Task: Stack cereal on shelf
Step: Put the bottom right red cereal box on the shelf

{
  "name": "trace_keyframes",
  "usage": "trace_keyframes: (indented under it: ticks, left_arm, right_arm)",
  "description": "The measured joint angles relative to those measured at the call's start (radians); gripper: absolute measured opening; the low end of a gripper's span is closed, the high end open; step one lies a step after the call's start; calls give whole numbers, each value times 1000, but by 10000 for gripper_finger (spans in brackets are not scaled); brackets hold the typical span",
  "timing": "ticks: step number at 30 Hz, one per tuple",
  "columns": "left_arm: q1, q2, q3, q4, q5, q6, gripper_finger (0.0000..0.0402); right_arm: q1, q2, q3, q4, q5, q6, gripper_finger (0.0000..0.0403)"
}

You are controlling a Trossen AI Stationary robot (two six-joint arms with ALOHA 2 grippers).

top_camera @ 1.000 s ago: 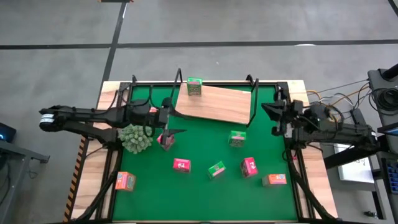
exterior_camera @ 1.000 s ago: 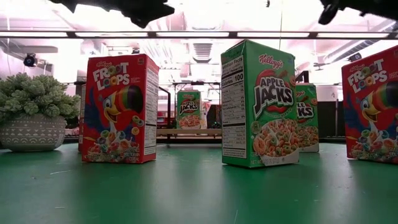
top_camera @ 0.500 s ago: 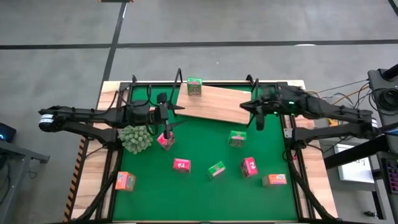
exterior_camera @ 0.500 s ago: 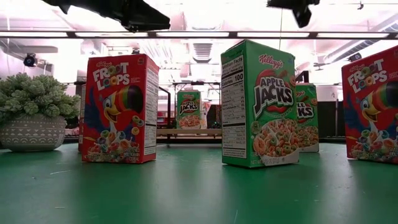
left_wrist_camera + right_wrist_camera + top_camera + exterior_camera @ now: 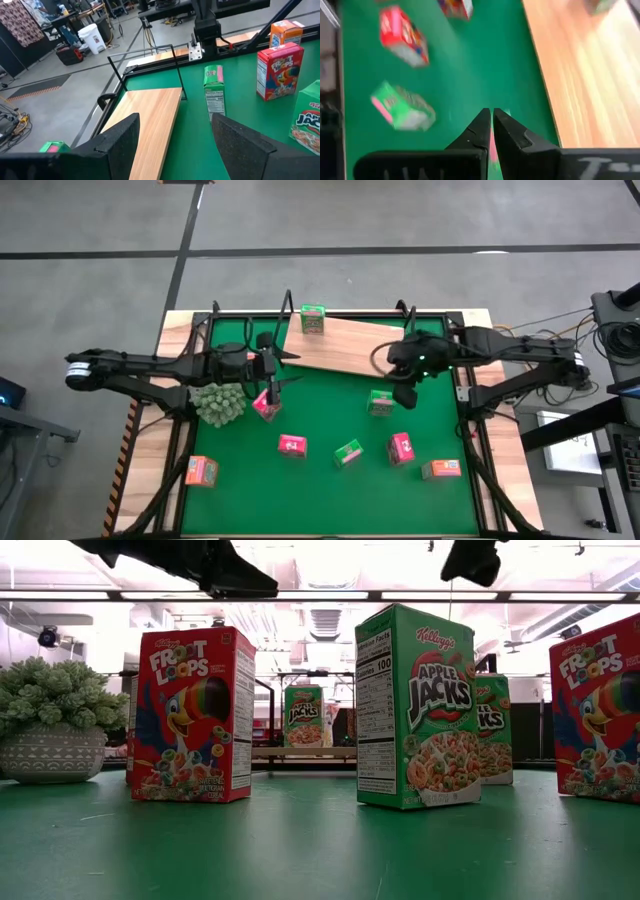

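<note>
The light wooden rectangular shelf board [image 5: 348, 345] with black wire uprights lies at the mat's 12 o'clock edge, tilted, its long surface bare but for one small green cereal box [image 5: 313, 318] standing at its far left corner. The green table mat [image 5: 320, 495] has open room along its 6 o'clock edge and in a strip between the shelf and the scattered packs.

The right gripper [image 5: 408, 393] hangs over the mat just off the shelf's near right corner, at 1 o'clock from centre, beside the green box [image 5: 381, 403]; in the right wrist view its fingers [image 5: 481, 131] are pressed together with only a hairline gap. Half a second ago it sat higher against the shelf's right upright, and a second ago at the table's right edge. The left gripper [image 5: 281, 368] is at 10 o'clock, above the pink-red box [image 5: 266, 405] next to the grey-green spiky plant ball [image 5: 220, 402]; its fingers [image 5: 120, 134] are partly open. It has barely shifted.

Other packs on the mat: pink-red box [image 5: 292, 445], green box [image 5: 348, 452], pink-red box [image 5: 401, 448], orange box [image 5: 441, 469] at 4 o'clock, orange box [image 5: 202, 471] at 8 o'clock. None has moved.

In the low view the red pack [image 5: 193, 715] reads "Froot Loops"; the green pack [image 5: 418, 707] reads "Kellogg's Apple Jacks", with a nutrition panel showing "100".
</note>
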Motion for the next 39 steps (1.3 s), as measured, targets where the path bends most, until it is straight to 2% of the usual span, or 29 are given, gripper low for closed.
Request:
trace_keyframes:
  ticks: [5, 11, 14, 19, 22, 26, 31, 35, 39]
  left_arm:
    - [0, 1, 0, 0, 0, 0, 231]
    - [0, 0, 0, 0, 0, 0, 231]
    - [0, 0, 0, 0, 0, -3, 231]
    - [0, 0, 0, 0, 0, -12, 231]
    - [0, 0, 0, 0, 0, -26, 231]
    - [0, 1, 0, 0, 0, -29, 231]
    - [0, 1, 0, 0, 0, -26, 231]
    - [0, 1, 0, 0, 0, -22, 231]
    - [0, 1, 0, 1, 0, -8, 231]
  right_arm:
    - [5, 82, 49, -127, 2, 0, 12]
    - [14, 129, 51, -132, -1, 24, 12]
    - [34, 142, 51, -132, -45, 163, 12]
    - [93, 171, 51, -164, -237, 553, 12]
    - [153, 183, 51, -244, -255, 753, 12]
    - [248, 203, 49, -275, -227, 894, 19]
    - [344, 233, 47, -273, -159, 1035, 67]
    - [397, 277, 47, -274, -149, 1139, 131]
    - [433, 315, 47, -273, -149, 1170, 201]
